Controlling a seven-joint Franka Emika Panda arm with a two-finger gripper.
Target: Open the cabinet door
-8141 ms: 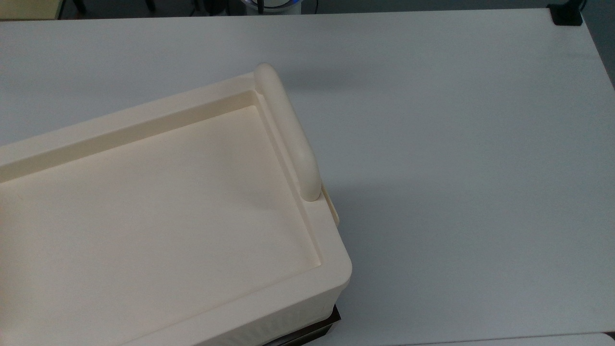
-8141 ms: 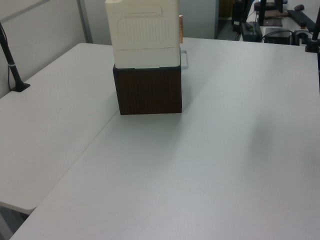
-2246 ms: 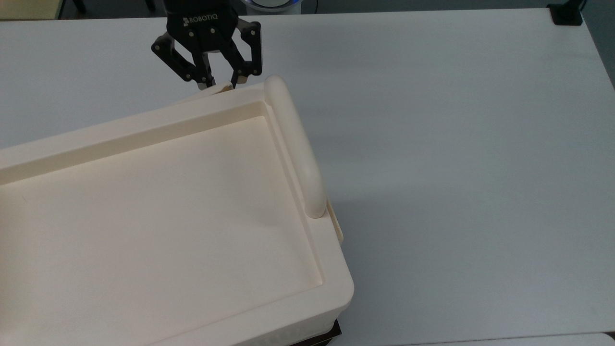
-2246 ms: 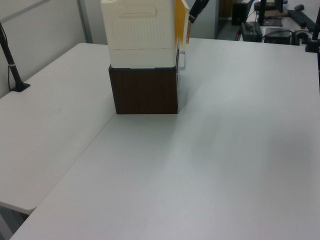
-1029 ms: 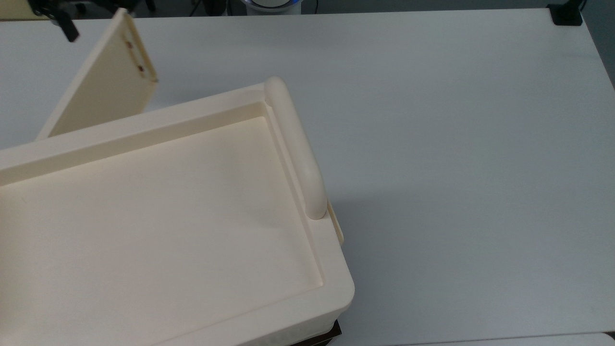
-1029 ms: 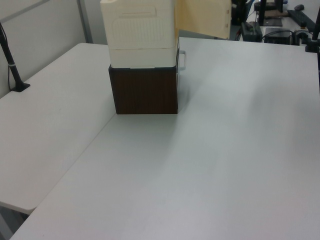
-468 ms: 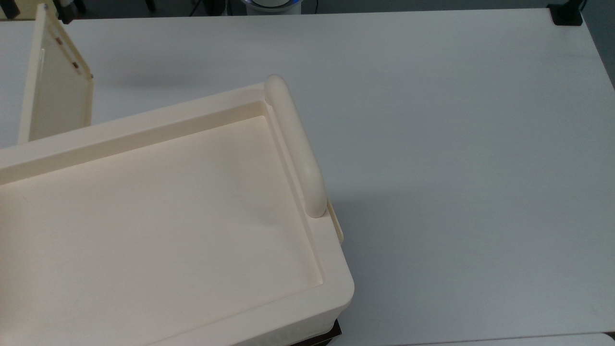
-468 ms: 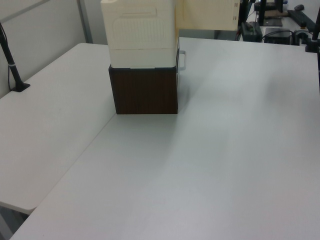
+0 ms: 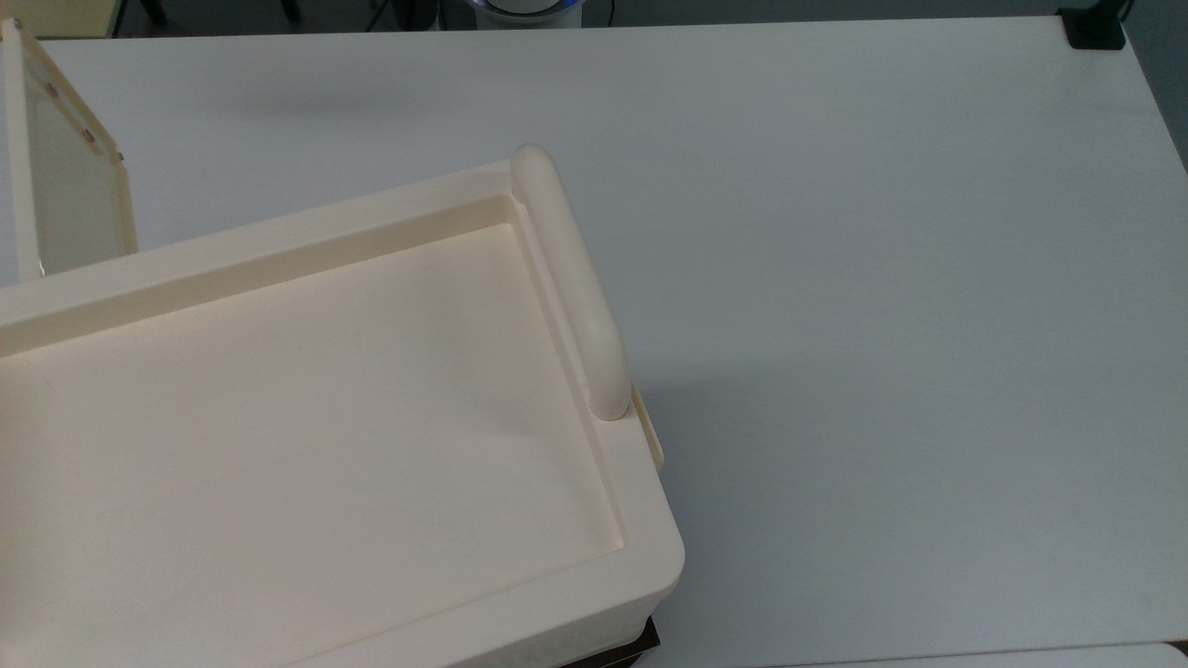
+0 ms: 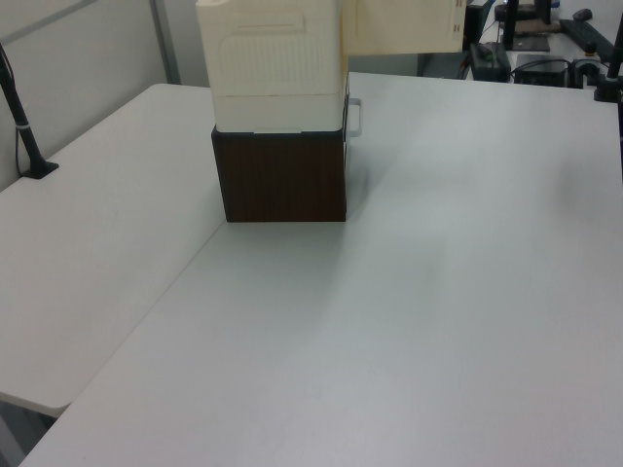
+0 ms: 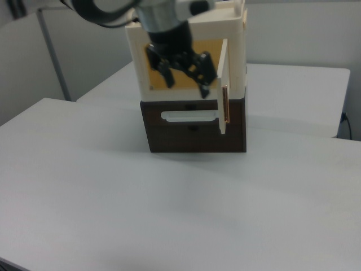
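Swinging the cabinet door (image 11: 224,84) wide is about done; it stands roughly square to the cabinet (image 11: 186,79) front, hinged at the right view's right. Gripper (image 11: 183,70) hangs in front of the yellow-lined opening, door's free edge just off its right in the right view. Fingers look spread w/ nothing pinched, apart from the panel.

To finish well: back straight out from the opening, keep clear of the door edge, no sideways nudge or panel swings back.

Right view gives gripper, interior, pale drawer handle (image 11: 189,116) on the dark base (image 11: 194,130). Top view gives recessed top (image 9: 306,417), bar handle (image 9: 568,278), door (image 9: 65,176) edge-on at far left w/ fasteners. Left view gives the ribbed side wall (image 10: 273,58) & door (image 10: 401,26) face-on.
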